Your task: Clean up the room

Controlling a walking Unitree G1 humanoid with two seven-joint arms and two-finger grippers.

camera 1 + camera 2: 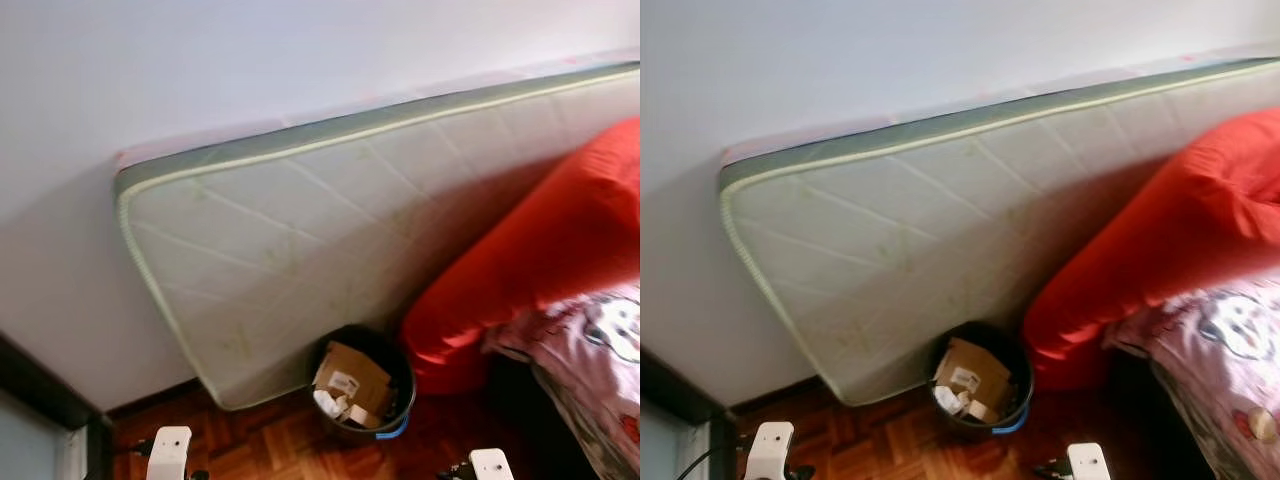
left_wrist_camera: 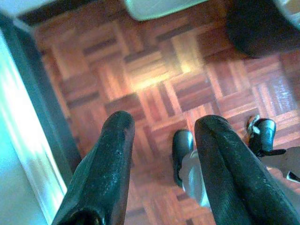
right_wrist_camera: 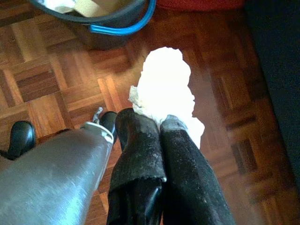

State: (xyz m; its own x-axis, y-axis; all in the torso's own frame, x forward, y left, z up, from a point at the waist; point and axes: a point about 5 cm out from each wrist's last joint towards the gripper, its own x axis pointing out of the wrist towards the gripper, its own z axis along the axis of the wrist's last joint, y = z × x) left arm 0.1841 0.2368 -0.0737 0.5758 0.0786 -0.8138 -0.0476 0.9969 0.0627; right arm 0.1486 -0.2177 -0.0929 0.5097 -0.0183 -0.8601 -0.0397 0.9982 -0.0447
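My right pincer (image 3: pixel 161 123) was pressed together on a crumpled white tissue (image 3: pixel 164 91), the wad bulging out past my fingertips (image 3: pixel 140 126) and hanging above the parquet floor (image 3: pixel 56 89). Ahead of that pincer, a little beyond the tissue, stood the black waste bin (image 3: pixel 110 18) with a blue band along its rim; it was near but not touching what I held. Scraps of cardboard and paper (image 1: pixel 350 385) already lay inside it. Just beside the pincer ran a silver limb of my own body, and beyond it a black foot (image 3: pixel 21 136) rested on the wood.

My left pincer (image 2: pixel 161 136) was spread wide, its two black fingers (image 2: pixel 105 164) well apart and nothing between them. It hung over bare parquet, with a dark door frame (image 2: pixel 44 108) off to one side of it and the rounded corner of the mattress (image 2: pixel 159 7) farther ahead.

From my head, the bin sat on the floor in front of me, between my two arms and closer to the right one. It touched the lower edge of a pale quilted mattress (image 1: pixel 330 230) that leaned tilted against the white wall (image 1: pixel 250 60). Just beside the bin, toward my right pincer's side, rose a red-covered cushion or bedding (image 1: pixel 540 250), and next to that a pink patterned bedcover (image 1: pixel 590 350).
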